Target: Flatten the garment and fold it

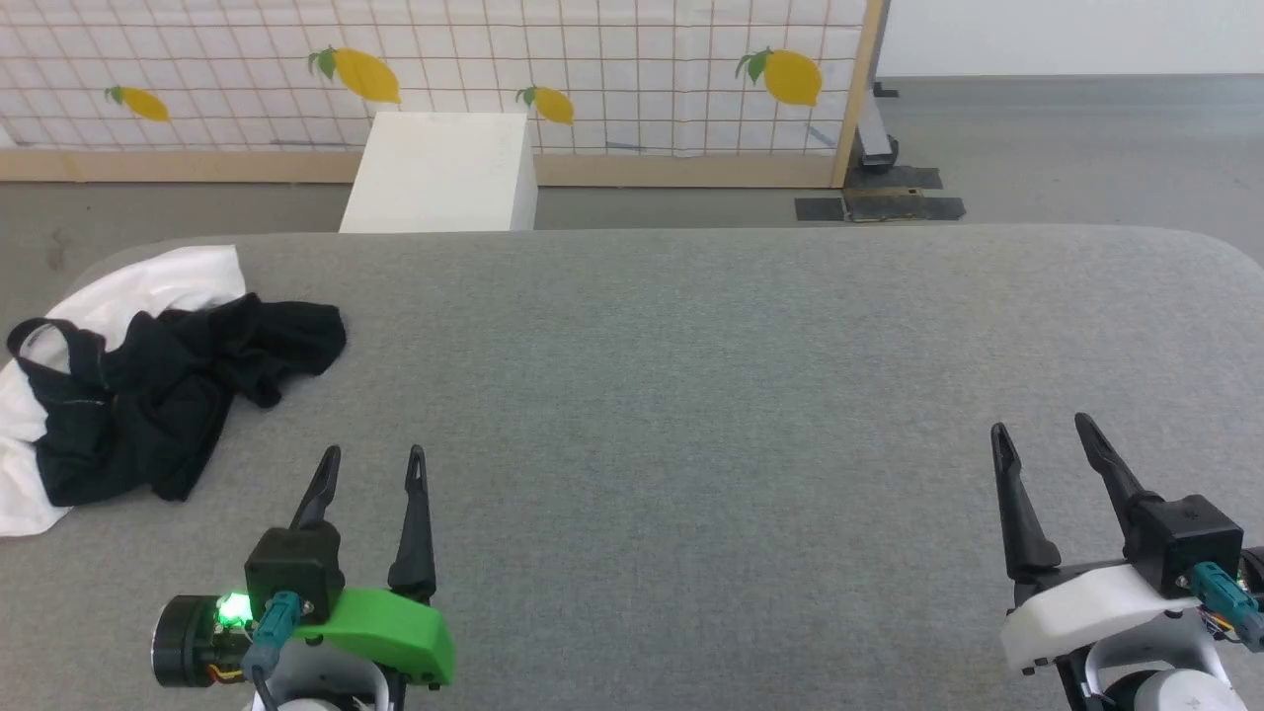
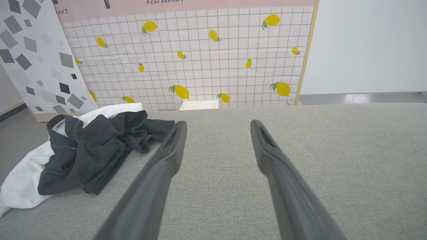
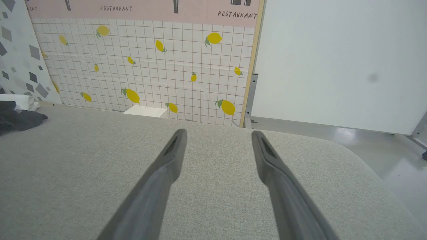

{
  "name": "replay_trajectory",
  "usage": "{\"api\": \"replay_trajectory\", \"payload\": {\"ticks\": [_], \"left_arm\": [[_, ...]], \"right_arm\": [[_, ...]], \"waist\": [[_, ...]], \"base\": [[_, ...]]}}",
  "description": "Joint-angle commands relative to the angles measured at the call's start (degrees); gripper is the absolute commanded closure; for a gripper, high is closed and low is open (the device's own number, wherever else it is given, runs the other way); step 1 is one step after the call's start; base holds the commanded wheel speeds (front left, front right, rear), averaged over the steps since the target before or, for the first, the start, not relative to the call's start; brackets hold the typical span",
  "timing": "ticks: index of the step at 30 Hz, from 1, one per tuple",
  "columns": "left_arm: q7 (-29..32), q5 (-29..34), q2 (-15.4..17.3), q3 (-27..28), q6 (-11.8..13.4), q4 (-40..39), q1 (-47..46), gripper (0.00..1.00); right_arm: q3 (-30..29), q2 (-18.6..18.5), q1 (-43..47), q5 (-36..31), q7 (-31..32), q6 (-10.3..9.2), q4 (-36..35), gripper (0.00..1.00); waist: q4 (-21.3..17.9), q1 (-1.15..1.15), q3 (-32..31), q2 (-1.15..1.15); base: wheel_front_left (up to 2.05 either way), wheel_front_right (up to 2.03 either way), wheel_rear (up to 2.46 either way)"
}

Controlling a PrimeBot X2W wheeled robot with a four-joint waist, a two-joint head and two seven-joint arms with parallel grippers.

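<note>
Well above the near side of the grey padded table [image 1: 691, 375], the left gripper [image 1: 375, 451] hangs with its two dark fingers parted and nothing between them, tips pointing toward the far edge. Well apart from it, at the table's near right, the right gripper [image 1: 1042, 423] is likewise spread and empty, its fingers above bare table surface. Neither touches the garment [image 1: 178, 385], which lies crumpled in a heap at the table's left side, ahead of and to the left of the left gripper. Its black sleeves are bunched and twisted on top, the black neckband loops up at the heap's left, and the white body fabric shows beneath and behind them, reaching the table's left edge. Beyond the far edge stands a white box [image 1: 444, 173] on the grey floor [image 1: 1066, 148], backed by a wood-framed panel [image 1: 612, 59] with a grid pattern and yellow lemons.
</note>
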Motion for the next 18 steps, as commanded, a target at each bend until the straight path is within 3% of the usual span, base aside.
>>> {"api": "replay_trajectory", "payload": {"ticks": [1, 18], "left_arm": [[-0.63, -0.46, -0.10, -0.13, 0.34, -0.49, 0.59, 0.00], [-2.87, -1.21, -0.15, -1.10, 1.39, -1.78, 1.38, 0.00]], "right_arm": [[-0.23, 0.05, 0.38, -0.14, -0.71, -0.03, -0.38, 0.00], [1.57, 0.07, -0.03, -0.72, -2.96, -0.05, -1.19, 0.00]], "waist": [[0.63, 0.00, 0.07, 0.00], [7.28, 0.00, 1.05, 0.00]], "base": [[0.00, 0.00, 0.00], [0.00, 0.00, 0.00]]}}
